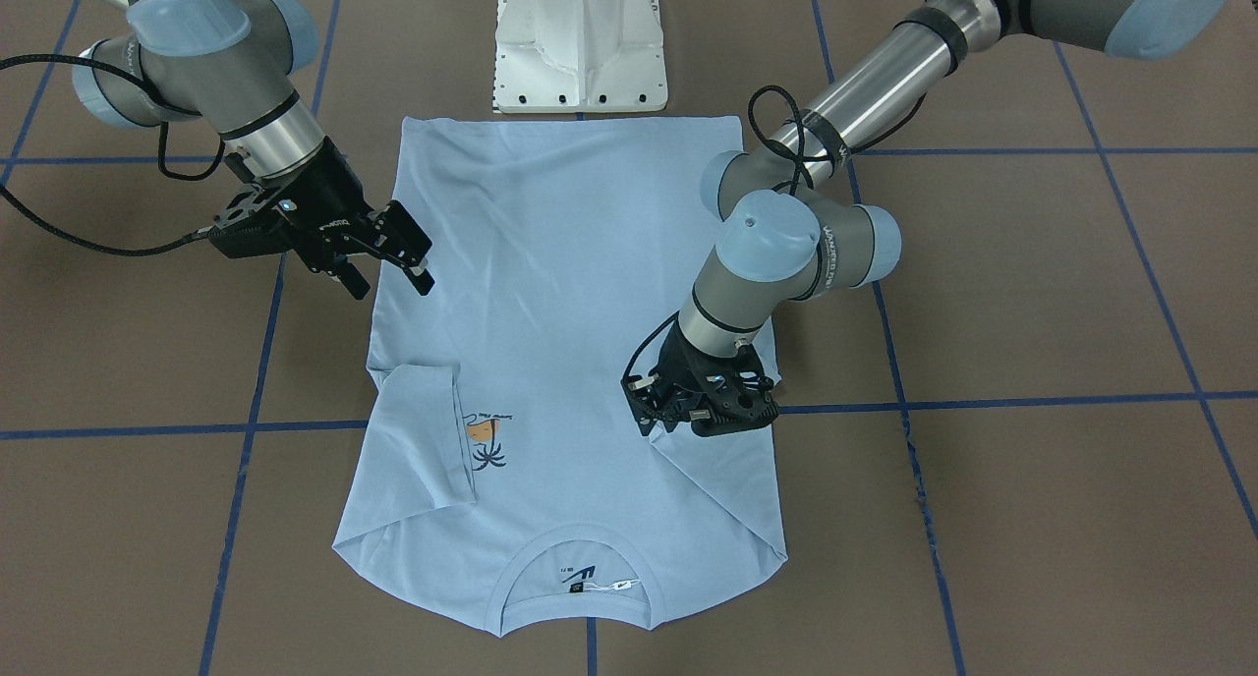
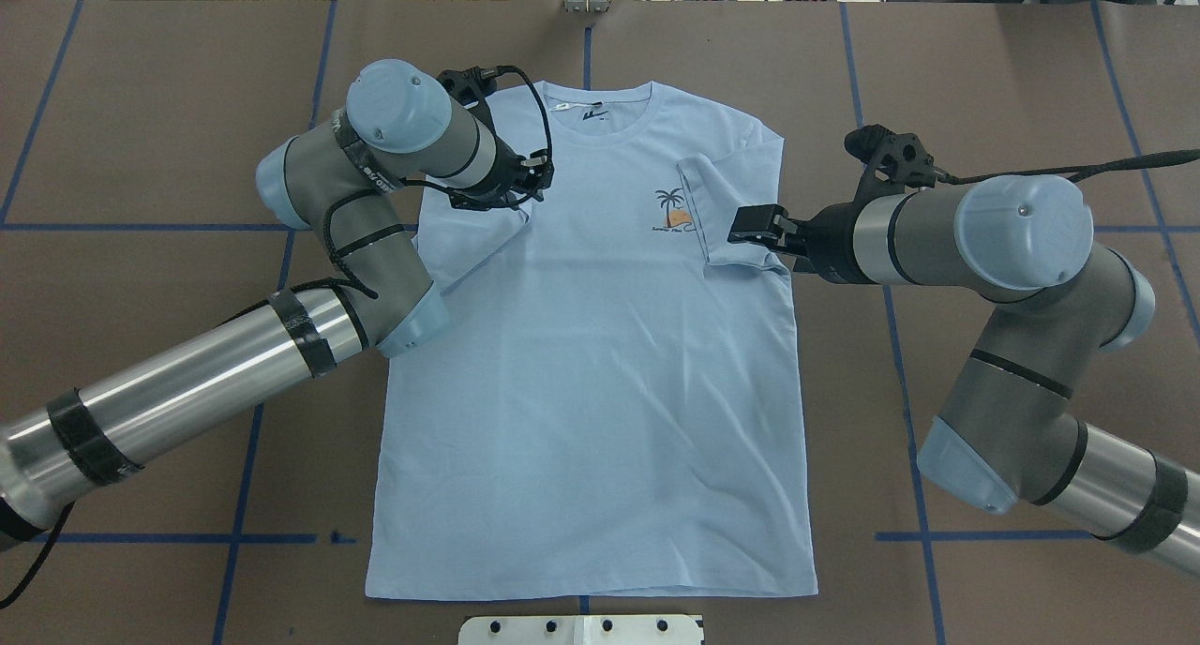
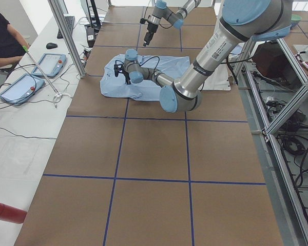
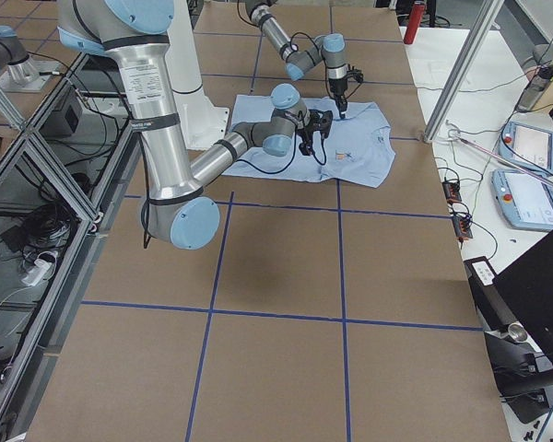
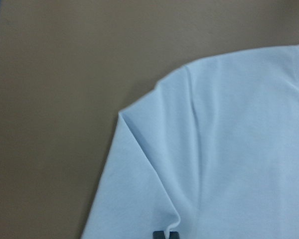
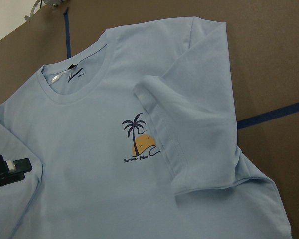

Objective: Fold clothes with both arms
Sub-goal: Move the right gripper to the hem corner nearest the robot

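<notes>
If tugged hard by the left gripper (image 1: 654,411), jaws clamped on the tucked sleeve (image 1: 722,489), could drag the T-shirt (image 1: 570,293) spread flat on the table (image 1: 1032,263) into wrinkles or flip that fold open, with right gripper (image 1: 385,266) hovering beside, jaws apart.

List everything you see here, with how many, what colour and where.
T-shirt: one, light blue, flat mid-table, both sleeves folded inward.
Table: one, brown, blue tape grid.
Pedestal base: one, white, by the shirt's hem.
Tablets: two, grey-blue, on the white bench across the table.
Cylinder: one, red, same bench.
Person: one, dark top, at the bench.
Left arm, right arm: silver-grey, pale blue caps, flanking the shirt.
Left gripper: black, pinching its folded sleeve.
Right gripper: black, open, over the shirt's edge.
</notes>
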Controlling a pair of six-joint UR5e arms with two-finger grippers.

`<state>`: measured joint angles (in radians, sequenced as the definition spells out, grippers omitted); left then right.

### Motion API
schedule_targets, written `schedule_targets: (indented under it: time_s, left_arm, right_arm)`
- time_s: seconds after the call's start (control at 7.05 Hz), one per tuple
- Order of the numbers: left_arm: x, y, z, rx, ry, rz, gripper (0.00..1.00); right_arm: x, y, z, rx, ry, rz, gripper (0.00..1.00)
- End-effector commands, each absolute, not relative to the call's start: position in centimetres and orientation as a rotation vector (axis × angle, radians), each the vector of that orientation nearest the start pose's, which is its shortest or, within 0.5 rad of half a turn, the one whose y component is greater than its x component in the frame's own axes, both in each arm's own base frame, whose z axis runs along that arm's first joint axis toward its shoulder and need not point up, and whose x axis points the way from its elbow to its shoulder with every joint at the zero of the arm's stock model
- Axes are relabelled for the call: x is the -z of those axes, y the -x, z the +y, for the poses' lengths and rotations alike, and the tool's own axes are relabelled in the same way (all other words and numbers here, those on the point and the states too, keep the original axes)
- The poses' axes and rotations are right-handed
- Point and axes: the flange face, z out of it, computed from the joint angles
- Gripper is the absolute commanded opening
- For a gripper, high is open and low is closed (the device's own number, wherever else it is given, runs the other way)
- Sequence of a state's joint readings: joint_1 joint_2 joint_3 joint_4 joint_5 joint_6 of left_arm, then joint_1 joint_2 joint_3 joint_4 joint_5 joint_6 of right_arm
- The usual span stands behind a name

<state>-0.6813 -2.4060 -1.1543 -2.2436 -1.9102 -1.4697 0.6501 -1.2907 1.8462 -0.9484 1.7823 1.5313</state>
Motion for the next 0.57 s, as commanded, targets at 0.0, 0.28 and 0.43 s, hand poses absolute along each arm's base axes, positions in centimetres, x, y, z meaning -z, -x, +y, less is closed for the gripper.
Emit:
schedule_targets:
  time_s: [0.0, 0.28, 0.43]
  left_arm:
    - [-20.0, -55.4, -50.0, 0.352, -0.046, 1.264, 0.84]
    - [-21.2, -49.3, -42.0, 0.306, -0.028, 1.344, 0.84]
    - [-22.1, -48.3, -41.3, 0.308, -0.026, 1.338, 0.84]
  right_arm:
    - [-30.7, 41.2, -41.1, -0.422, -0.139, -1.167, 1.0]
    - [-30.2, 44.0, -32.2, -0.418, 0.033, -1.051, 1.0]
    - [-31.8, 44.5, -26.4, -0.444, 0.014, -1.015, 1.0]
